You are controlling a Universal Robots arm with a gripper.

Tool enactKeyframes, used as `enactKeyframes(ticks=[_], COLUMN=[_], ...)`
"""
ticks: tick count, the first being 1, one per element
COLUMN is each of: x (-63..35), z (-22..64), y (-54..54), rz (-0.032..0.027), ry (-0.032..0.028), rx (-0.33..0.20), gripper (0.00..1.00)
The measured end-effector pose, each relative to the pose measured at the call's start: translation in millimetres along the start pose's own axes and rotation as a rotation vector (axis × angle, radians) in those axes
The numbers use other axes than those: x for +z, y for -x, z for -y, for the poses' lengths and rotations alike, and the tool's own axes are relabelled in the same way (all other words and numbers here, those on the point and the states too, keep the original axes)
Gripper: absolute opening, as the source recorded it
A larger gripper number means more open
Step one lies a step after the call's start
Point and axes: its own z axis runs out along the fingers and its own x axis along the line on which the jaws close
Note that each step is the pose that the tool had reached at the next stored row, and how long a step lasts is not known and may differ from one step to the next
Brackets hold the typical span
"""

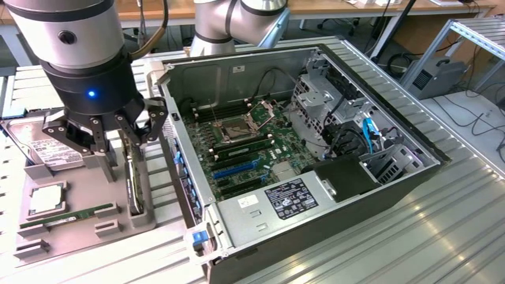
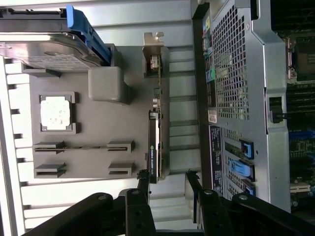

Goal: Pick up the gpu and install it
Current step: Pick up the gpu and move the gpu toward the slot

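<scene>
The gpu (image 1: 136, 184) stands on its long edge in a slot of the grey holder tray (image 1: 83, 239), beside the open computer case (image 1: 332, 195). In the wrist view the gpu (image 2: 155, 132) appears edge-on, a thin dark card with its silver end bracket (image 2: 153, 46) at the far end. My gripper (image 1: 118, 145) hangs just above the card's near end, open and holding nothing. Its two black fingers (image 2: 143, 179) stand apart, roughly in line with the card's end, and the gripper (image 2: 167, 183) touches nothing.
On the tray lie a hard drive (image 1: 47, 152), a CPU (image 1: 47, 198) and a green RAM stick (image 1: 67, 218). The case lies open with its motherboard (image 1: 245, 148) and blue card slots (image 1: 233, 170) exposed. The case wall (image 2: 236, 73) runs close beside the gpu.
</scene>
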Motion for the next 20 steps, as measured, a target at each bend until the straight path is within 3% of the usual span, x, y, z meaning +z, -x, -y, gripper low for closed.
enactKeyframes(ticks=[20], x=[6.2], z=[0.0], y=[-0.2], rz=[-0.0001], ry=[-0.0001], rx=[0.0], gripper=[0.42])
